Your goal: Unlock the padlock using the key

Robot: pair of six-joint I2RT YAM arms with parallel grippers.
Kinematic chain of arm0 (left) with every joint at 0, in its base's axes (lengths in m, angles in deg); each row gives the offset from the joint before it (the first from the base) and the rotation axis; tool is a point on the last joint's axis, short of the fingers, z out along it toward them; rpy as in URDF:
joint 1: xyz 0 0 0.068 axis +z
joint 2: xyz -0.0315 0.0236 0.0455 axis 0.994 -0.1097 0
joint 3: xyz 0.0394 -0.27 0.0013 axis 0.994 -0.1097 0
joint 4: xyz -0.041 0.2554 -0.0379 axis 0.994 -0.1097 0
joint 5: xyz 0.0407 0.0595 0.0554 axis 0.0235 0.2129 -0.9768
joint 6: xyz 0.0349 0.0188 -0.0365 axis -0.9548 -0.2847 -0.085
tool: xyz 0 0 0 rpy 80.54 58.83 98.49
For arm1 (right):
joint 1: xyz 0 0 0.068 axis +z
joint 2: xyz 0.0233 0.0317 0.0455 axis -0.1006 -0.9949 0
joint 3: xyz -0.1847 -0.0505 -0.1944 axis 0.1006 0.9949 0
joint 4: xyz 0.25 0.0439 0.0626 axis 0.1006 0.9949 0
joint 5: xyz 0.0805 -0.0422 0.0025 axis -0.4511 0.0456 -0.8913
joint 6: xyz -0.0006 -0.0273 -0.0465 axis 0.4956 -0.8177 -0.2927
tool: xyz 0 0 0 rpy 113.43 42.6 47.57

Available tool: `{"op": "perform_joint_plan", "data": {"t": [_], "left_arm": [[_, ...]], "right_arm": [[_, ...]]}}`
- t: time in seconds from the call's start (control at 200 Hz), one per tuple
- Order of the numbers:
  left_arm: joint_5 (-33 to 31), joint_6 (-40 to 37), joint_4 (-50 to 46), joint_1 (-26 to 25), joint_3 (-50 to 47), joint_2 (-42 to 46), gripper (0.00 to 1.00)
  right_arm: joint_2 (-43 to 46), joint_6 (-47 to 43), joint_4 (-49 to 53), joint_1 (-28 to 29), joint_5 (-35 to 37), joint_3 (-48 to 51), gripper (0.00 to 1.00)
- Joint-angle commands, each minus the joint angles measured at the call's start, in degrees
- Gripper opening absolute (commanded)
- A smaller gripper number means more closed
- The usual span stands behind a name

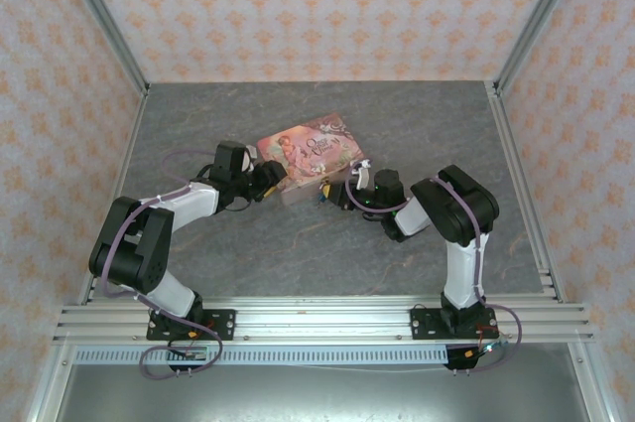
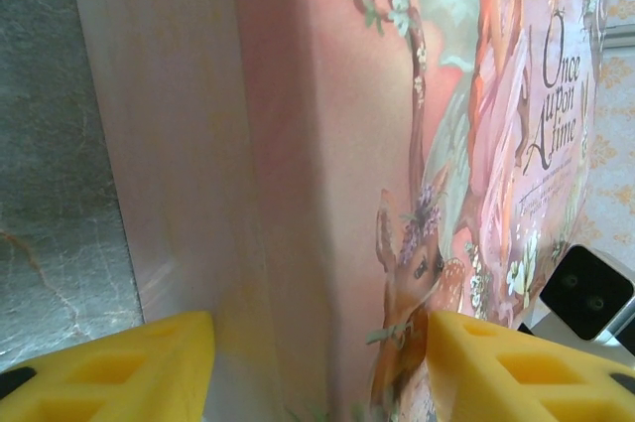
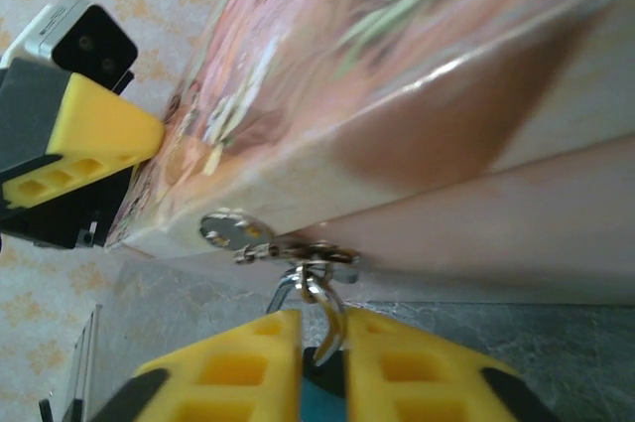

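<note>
Right tool (image 3: pixel 322 321) pinches padlock (image 3: pixel 321 400); grey marbled tabletop (image 3: pixel 486 348), floral-papered walls (image 1: pixel 317 5).

— Where's the storybook box (image 1: pixel 308 156)?
— Flat on the table (image 1: pixel 298 263), about mid-table, beyond both arms.
— And the grippers?
— The left gripper (image 1: pixel 268 181) is at its near left corner, with a finger on either side of the box. The right gripper (image 1: pixel 329 194) is at the near edge, further right.
— The padlock (image 3: pixel 322 402)?
— Hanging from the box's clasp (image 3: pixel 230 228), between the right gripper's fingers.
</note>
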Motion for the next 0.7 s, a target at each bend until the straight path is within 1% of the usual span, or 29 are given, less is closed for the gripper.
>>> {"op": "perform_joint_plan", "data": {"t": [0.0,0.115,0.185,0.626,0.696], "left_arm": [[-3.14,0.14,-5.38,-0.34,-0.66,-1.26,0.57],[-3.31,0.2,-5.43,-0.36,-0.84,-1.28,0.57],[-3.4,0.24,-5.4,-0.31,-1.09,-1.18,0.57],[-3.84,0.62,-4.31,-0.53,-4.0,0.06,0.57],[-3.82,0.76,-4.12,-0.48,-4.1,-0.09,0.57]], "right_arm": [[2.3,-0.83,-1.55,0.03,-1.03,0.08,0.1],[2.53,-0.1,-1.6,-0.27,0.36,0.69,0.02],[2.63,1.11,-2.61,-0.58,1.67,1.27,0.0],[2.76,14.82,-10.72,-0.71,10.73,1.41,0.0],[2.56,17.53,-12.97,-0.69,13.03,1.81,0.0]]}}
